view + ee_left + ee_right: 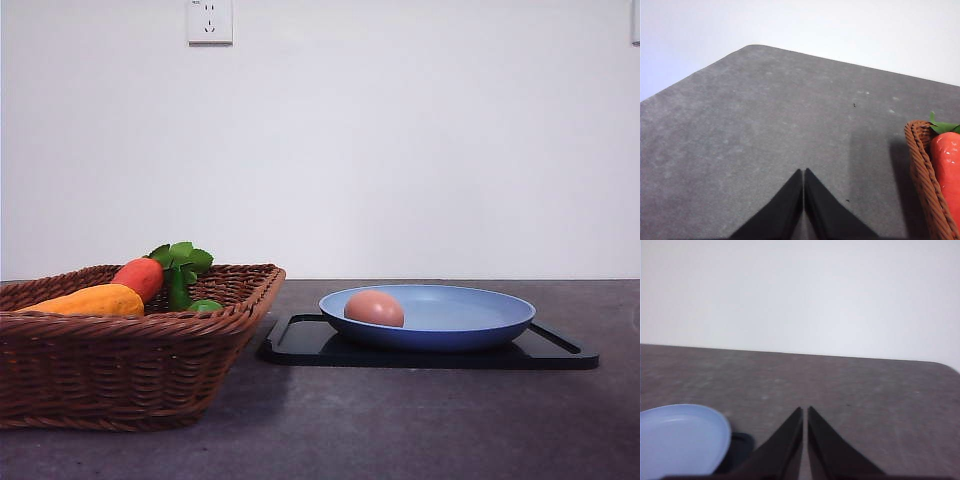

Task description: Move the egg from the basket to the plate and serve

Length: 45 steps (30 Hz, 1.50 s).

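The pinkish-brown egg (374,308) lies inside the light-blue plate (480,322), toward its left side. At the left of the front view stands the dark-brown wicker basket (120,365). My left gripper (803,172) is shut over bare grey table, with the basket's rim (922,170) off to one side. In the right wrist view my right gripper (805,410) is shut above the table, and the plate's edge (685,437) lies beside it. Neither gripper holds anything.
A flat black tray (560,352) sits under the plate. The basket holds a red-orange vegetable (140,277) with green leaves (183,258), a yellow-orange one (85,300) and a small green item (205,305). A white wall with a socket (210,20) rises behind.
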{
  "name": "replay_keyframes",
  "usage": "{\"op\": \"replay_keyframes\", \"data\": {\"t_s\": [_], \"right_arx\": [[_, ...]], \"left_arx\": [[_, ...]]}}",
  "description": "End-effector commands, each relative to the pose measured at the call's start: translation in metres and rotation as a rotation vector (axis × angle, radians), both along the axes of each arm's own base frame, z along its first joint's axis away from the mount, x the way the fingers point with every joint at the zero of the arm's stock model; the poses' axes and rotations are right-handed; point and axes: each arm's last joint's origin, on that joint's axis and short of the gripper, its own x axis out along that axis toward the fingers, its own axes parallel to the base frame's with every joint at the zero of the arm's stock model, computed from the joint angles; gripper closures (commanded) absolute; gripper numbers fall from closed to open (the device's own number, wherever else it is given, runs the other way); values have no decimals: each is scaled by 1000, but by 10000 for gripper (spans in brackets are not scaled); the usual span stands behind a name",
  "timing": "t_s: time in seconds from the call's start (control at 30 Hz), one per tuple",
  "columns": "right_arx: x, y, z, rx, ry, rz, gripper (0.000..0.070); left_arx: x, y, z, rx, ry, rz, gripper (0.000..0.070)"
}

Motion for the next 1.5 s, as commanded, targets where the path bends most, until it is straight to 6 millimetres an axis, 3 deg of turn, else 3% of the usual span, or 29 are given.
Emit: {"op": "replay_keyframes", "data": {"t_s": [0.0, 0.33, 0.6, 1.47], "right_arx": [[-1, -2, -6, -7, -12, -12, 700], [-2, -3, -41, -2, 11, 43, 700], [-3, -3, -62, 53, 201, 43, 700], [-2, -4, -59, 67, 176, 24, 700]], "left_arx": [[1, 0, -8, -5, 18, 2, 700], [1, 0, -8, -5, 18, 2, 700], [1, 0, -8, -5, 18, 2, 700], [1, 0, -8, -5, 16, 2, 700]]}}
